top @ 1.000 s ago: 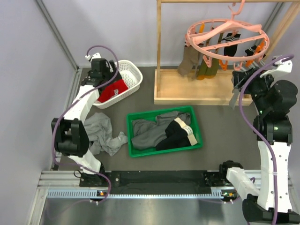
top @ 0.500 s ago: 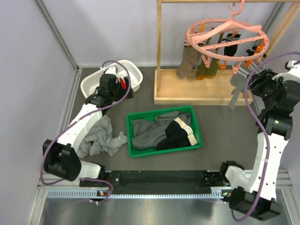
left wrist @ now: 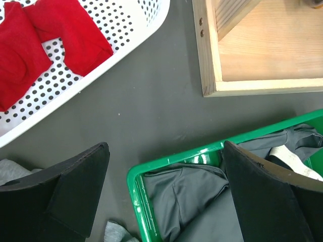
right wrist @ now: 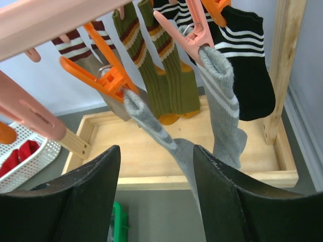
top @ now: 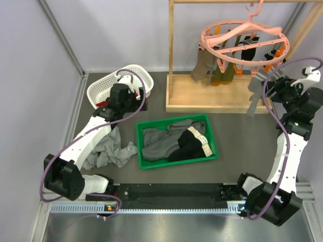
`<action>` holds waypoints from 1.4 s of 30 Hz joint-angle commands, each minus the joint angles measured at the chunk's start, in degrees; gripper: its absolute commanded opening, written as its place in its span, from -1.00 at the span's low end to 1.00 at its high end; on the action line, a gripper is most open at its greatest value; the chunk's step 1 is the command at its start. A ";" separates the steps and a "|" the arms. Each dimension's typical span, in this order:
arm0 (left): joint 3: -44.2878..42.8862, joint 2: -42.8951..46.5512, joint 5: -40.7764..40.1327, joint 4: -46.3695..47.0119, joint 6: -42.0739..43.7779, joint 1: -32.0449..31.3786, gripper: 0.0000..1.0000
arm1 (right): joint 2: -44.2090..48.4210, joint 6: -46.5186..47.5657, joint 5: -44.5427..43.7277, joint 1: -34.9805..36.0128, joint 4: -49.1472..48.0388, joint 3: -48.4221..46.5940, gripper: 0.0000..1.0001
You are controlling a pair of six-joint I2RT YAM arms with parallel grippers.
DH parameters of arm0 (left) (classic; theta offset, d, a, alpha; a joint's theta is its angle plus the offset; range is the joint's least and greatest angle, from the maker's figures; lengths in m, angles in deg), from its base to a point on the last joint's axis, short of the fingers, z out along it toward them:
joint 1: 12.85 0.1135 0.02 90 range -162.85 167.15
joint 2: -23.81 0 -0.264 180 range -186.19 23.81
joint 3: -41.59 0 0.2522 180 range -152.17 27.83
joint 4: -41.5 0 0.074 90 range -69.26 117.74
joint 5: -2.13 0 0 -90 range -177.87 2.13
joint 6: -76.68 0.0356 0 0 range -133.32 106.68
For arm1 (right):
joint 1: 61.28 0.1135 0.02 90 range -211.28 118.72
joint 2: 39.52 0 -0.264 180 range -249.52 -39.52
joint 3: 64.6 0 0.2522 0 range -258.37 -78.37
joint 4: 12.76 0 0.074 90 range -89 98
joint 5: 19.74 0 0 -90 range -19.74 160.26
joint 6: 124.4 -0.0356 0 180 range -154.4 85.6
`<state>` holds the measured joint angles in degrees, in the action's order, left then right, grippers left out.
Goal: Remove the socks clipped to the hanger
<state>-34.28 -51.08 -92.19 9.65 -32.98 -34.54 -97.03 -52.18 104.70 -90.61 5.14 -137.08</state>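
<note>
Left gripper [left wrist: 165, 151] has swung off the basket [left wrist: 126, 30] toward the green bin [left wrist: 176, 157], jaws wide apart, nothing in them. Right gripper [right wrist: 156, 151] came down under the hanger [right wrist: 50, 17], jaws apart just short of a grey sock [right wrist: 222, 96] that's still clipped. Its toe is hidden behind a finger [right wrist: 227, 201], so can't tell if they touch. Red socks [left wrist: 45, 40] sit in the basket, partly cut off.

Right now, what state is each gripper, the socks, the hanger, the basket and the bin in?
Left gripper, open, empty.
Right gripper, open, gripping nothing.
Grey socks, clipped, hanging just ahead of the right gripper.
Olive socks, clipped.
Black striped sock, clipped.
Red socks, unclipped, lying in the white basket.
Hanger, hung on the wooden rack, loaded with socks.
Green bin, holding grey and black garments.
</note>
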 commanded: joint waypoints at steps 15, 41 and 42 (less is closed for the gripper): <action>0.93 2.29 3.08 4.11 1.55 -0.63 0.98 | -8.93 0.29 7.14 1.63 -11.44 -1.39 -0.39; -8.02 -0.07 12.93 17.55 -3.37 -19.96 0.96 | 5.48 -13.06 3.36 17.63 1.49 -5.53 -1.00; -8.47 -1.12 12.93 19.47 -3.19 -22.14 0.96 | 5.75 -13.50 3.36 17.81 1.48 -5.53 -1.00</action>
<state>-39.07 -48.66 -79.31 20.47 -35.95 -51.48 -93.03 -62.33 108.00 -73.93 7.68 -140.43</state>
